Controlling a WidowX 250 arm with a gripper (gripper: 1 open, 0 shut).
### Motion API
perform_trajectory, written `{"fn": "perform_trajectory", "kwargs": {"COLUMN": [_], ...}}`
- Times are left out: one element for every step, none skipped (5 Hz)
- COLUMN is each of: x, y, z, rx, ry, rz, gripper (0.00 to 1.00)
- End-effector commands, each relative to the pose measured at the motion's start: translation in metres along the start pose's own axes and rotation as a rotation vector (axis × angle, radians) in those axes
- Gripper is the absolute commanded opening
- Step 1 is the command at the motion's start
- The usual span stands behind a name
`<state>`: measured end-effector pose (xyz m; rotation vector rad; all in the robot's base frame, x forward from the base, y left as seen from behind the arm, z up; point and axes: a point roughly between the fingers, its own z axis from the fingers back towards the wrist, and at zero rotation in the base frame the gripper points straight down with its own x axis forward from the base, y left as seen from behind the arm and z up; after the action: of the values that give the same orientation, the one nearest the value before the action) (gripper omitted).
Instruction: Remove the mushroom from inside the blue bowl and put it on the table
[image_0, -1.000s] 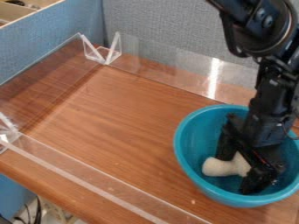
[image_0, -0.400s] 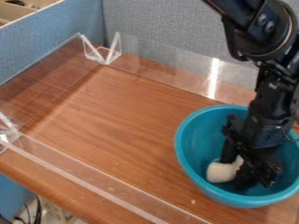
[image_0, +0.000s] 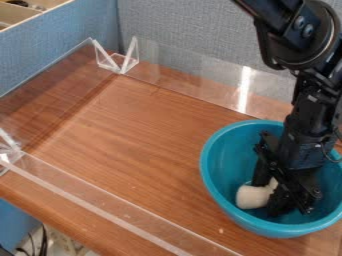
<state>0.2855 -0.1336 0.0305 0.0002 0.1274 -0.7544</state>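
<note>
The blue bowl (image_0: 217, 160) stands at the right front of the table (image_0: 140, 130). Inside it lies the mushroom (image_0: 253, 194); only its cream-white stem shows, and the cap is hidden behind the black fingers. My gripper (image_0: 282, 199) points straight down into the bowl, low near its bottom. Its jaws are shut on the mushroom at the cap end, and the stem sticks out to the left of them.
Low clear acrylic walls (image_0: 100, 205) edge the tabletop, with a clear bracket (image_0: 123, 58) at the far left corner. A blue partition (image_0: 60, 45) rises behind on the left. The black arm (image_0: 301, 40) comes down from the upper right.
The jaws have closed in on the mushroom. Its stem has shifted a little lower and tilted. The arm has stayed where it was inside the bowl.
</note>
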Motion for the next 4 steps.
{"fn": "perform_trajectory", "kwargs": {"x": [0.0026,0.0015,0.0004,-0.0006], "y": [0.0041,0.0051,0.0061,0.0071], "z": [0.0170,0.0192,0.0215,0.0238], "rx": [0.020,0.023,0.026,0.030], "ry": [-0.048,-0.049,-0.051,-0.053], "rz": [-0.017,-0.025,-0.033,-0.041], "gripper": [0.00,0.00,0.00,0.00]}}
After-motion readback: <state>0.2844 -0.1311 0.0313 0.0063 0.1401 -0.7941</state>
